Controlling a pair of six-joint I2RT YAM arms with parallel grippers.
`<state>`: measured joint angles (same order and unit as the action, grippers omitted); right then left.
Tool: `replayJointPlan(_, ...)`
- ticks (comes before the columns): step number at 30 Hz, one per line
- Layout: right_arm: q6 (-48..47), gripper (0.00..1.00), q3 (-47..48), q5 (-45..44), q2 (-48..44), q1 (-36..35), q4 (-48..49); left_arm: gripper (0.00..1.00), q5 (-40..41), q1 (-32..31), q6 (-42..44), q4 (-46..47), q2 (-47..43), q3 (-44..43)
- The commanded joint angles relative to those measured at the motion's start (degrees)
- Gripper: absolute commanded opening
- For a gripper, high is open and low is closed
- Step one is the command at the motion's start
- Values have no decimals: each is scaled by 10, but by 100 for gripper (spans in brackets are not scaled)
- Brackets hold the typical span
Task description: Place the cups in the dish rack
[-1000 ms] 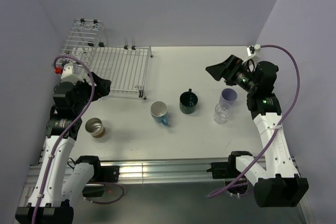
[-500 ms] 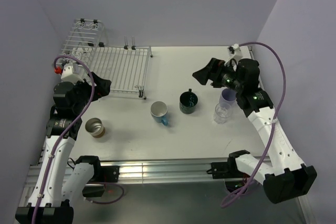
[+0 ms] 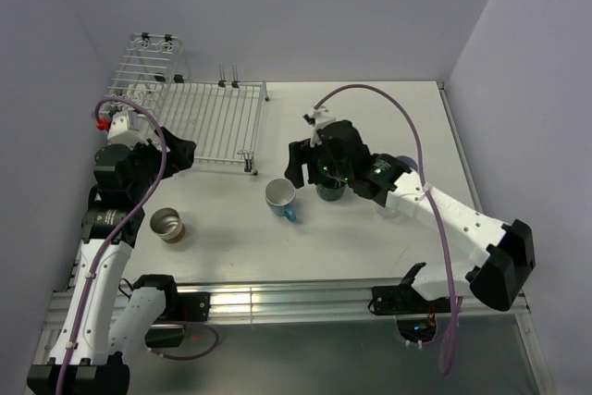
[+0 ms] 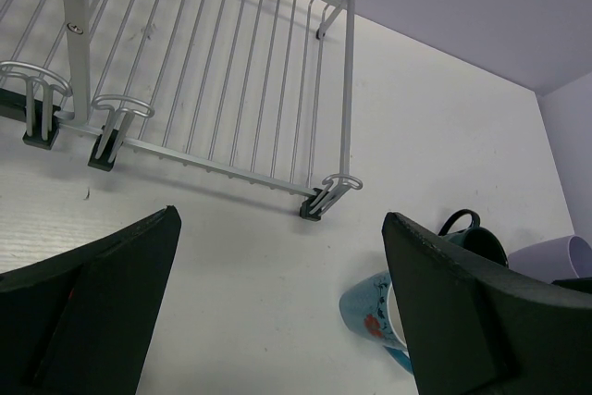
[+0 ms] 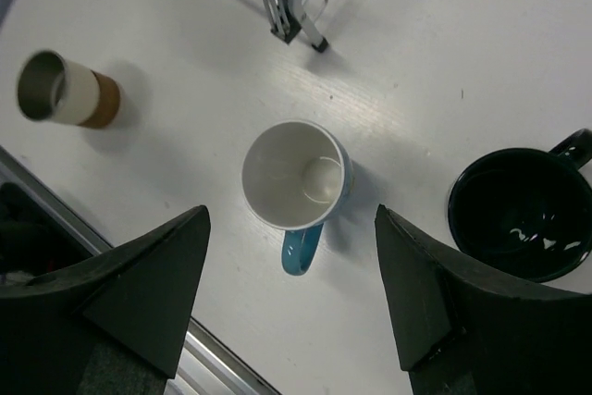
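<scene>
**Desk:** Where is your right arm?

**Me:** I have it stretched from its base far across the table (image 3: 370, 117). The forearm runs toward the dish rack (image 3: 208, 117) and the wrist is bent down. The right gripper (image 3: 296, 168) hangs just off the rack's near right corner, over the light-blue mug (image 5: 296, 176).

**Desk:** Has it got the mug?

**Me:** No. On my wrist view the fingers are spread wide, with the mug showing in the gap below them. I see no contact, and there is nothing in the grip. The mug stands upright on the table just out from that rack corner, handle pointing away from the rack.

**Desk:** And the left?

**Me:** It is drawn in close above its own base, rising toward the rack's near edge. The left gripper (image 3: 182, 153) sits at the near side of the flat grid, also spread wide and empty. Its camera looks out along the slats.

**Desk:** The other cups?

**Me:** The dark teal mug (image 5: 518, 215) stands on the table a little further from the rack than the blue one. From overhead it is partly under my right wrist. The lavender tumbler (image 4: 555, 258) is further out again on the same side, and I see only part of it. The tan-brown cup (image 3: 168, 225) is on the table off the rack's near left end, nearer to me than the left gripper. I cannot tell for sure how it lies.
</scene>
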<state>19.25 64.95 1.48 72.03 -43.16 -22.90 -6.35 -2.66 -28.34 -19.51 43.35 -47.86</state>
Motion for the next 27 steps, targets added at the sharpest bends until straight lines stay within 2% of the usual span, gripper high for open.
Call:
replayJointPlan(1, -22, 79, 21, -61, 21, -36, 2, 99, -2, 1, 7, 17, -4, -1)
replayJointPlan(6, -23, 76, 36, -111, 78, -98, -5, 99, -4, 1, 7, 17, -1, -2)
replayJointPlan(10, -28, 71, 49, -133, 119, -122, -7, 99, -3, 1, 7, 17, 0, -2)
replayJointPlan(21, -44, 61, 62, -131, 187, -135, 14, 99, -3, 1, 7, 16, 6, -3)
replayJointPlan(27, -49, 60, 71, -131, 204, -140, 21, 99, -2, 1, 7, 16, 8, -2)
